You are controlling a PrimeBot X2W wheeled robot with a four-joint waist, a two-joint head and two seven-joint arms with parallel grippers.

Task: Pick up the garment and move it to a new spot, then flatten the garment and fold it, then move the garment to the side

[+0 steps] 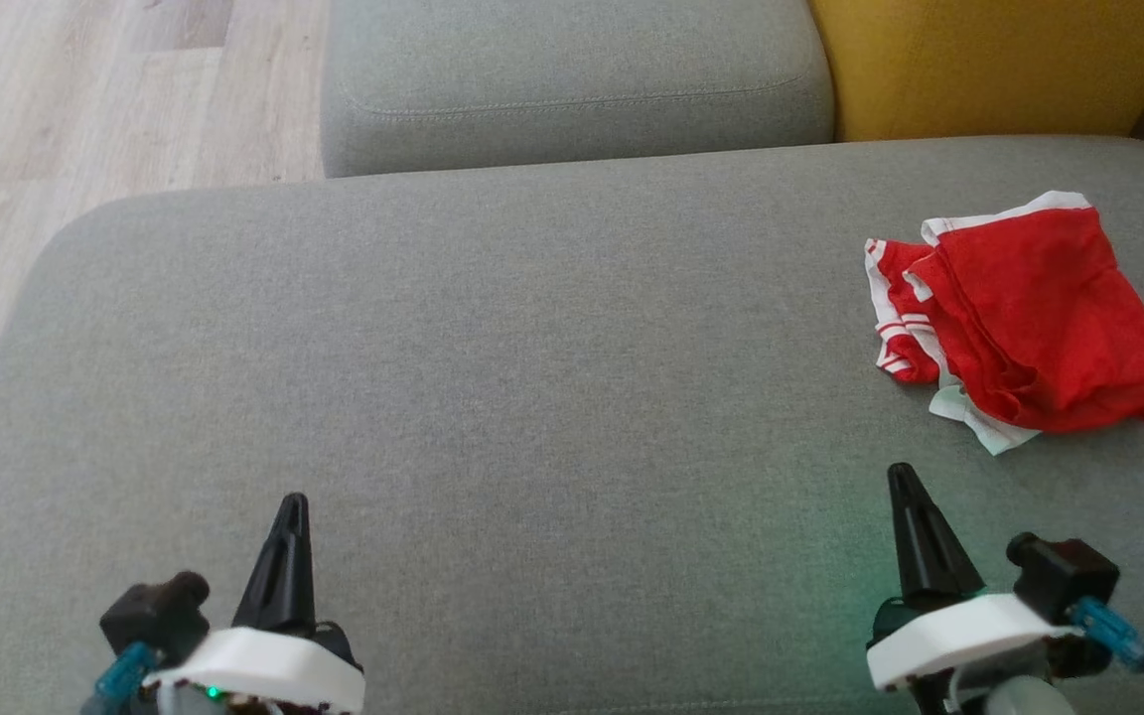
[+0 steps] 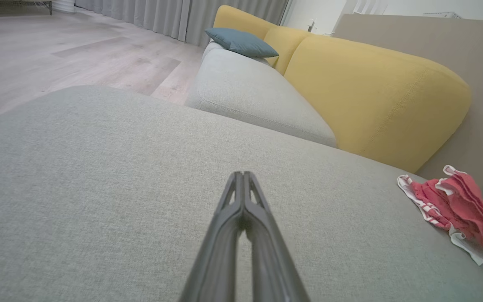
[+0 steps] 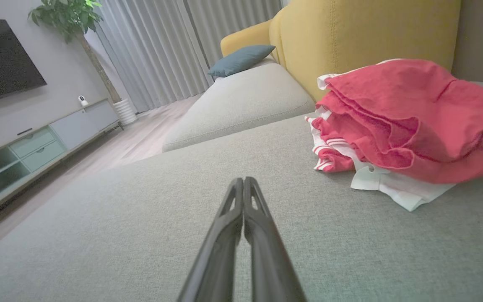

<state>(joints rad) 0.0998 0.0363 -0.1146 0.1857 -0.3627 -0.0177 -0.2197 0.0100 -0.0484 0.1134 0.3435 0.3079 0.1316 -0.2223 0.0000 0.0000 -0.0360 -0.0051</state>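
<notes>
Garment (image 1: 1024, 318): red, white-trimmed, bunched in a heap on the right of the grey seat (image 1: 532, 397). We find it ahead and slightly right of our right gripper (image 1: 905, 492), near but apart. Our left gripper (image 1: 292, 511) is well apart across the seat. Both are clenched on nothing. The heap's long axis perhaps runs near-to-far, but bunching obscures it. We judge the right arm nearer.

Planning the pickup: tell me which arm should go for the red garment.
Right. The red garment lies crumpled just ahead of the right end effector; the left end effector sits far across the grey cushion. Both are shut and would need opening first.
</notes>
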